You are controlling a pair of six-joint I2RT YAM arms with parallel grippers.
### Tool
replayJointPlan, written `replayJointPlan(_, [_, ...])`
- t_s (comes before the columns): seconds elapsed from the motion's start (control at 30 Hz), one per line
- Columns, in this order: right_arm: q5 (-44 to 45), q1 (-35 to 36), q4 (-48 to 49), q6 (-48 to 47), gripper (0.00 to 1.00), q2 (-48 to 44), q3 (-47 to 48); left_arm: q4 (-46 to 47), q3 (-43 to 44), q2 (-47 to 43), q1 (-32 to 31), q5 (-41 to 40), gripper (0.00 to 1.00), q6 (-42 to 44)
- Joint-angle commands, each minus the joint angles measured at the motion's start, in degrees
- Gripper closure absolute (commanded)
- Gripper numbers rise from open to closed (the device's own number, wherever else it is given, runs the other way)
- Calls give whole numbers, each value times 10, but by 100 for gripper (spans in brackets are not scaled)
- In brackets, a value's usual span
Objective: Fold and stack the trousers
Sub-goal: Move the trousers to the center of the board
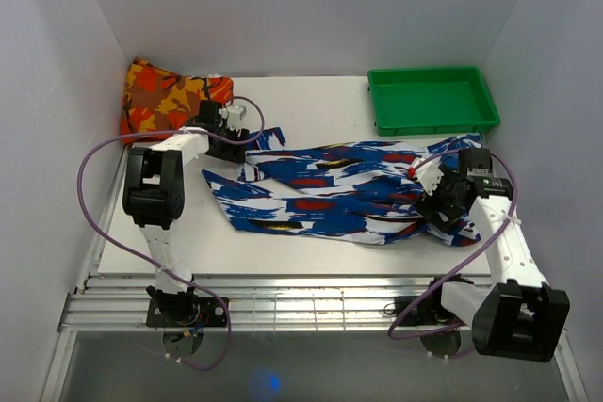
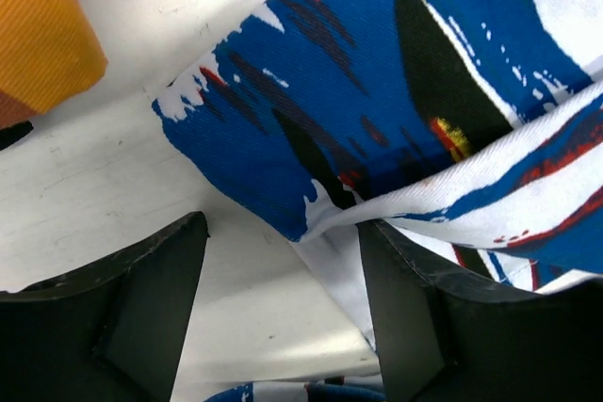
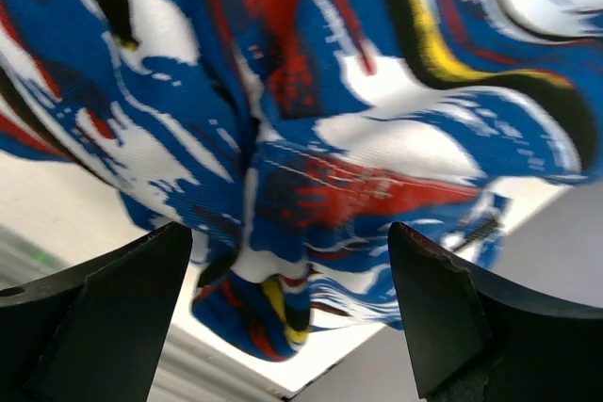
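The trousers (image 1: 330, 190), in a blue, white and black print with red patches, lie spread and rumpled across the middle of the table. My left gripper (image 1: 229, 141) is at their far left end. In the left wrist view it (image 2: 283, 317) is open and low over the table, and a trouser edge (image 2: 377, 120) lies against its right finger (image 2: 424, 317). My right gripper (image 1: 439, 199) is over their bunched right end. In the right wrist view it (image 3: 287, 317) is open wide, with bunched trouser fabric (image 3: 311, 176) in front of and between the fingers.
A folded orange, red and yellow patterned cloth (image 1: 165, 96) lies in the back left corner, just behind the left gripper; it also shows in the left wrist view (image 2: 38, 35). A green tray (image 1: 431, 99) stands at the back right. White walls enclose the table.
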Motion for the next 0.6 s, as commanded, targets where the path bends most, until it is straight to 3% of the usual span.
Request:
replayJointPlan(0.0, [-41, -5, -71, -59, 10, 43, 37, -11, -10, 28, -13, -3, 25, -33])
replayJointPlan(0.17, [-108, -28, -86, -19, 10, 69, 122, -11, -39, -9, -19, 41, 18, -53])
replayJointPlan(0.3, [-199, -31, -83, 63, 10, 76, 203, -21, -57, 1, -31, 4, 22, -58])
replayJointPlan(0.4, [-203, -31, -51, 158, 10, 91, 242, -51, -47, 25, -31, -21, 38, -62])
replayJointPlan(0.5, [-108, -31, 23, 237, 10, 121, 240, -73, -43, 28, -30, -52, 98, -51])
replayJointPlan(0.57, [-38, -35, 30, 247, 10, 170, 236, -88, -45, 9, -24, -75, 100, -35])
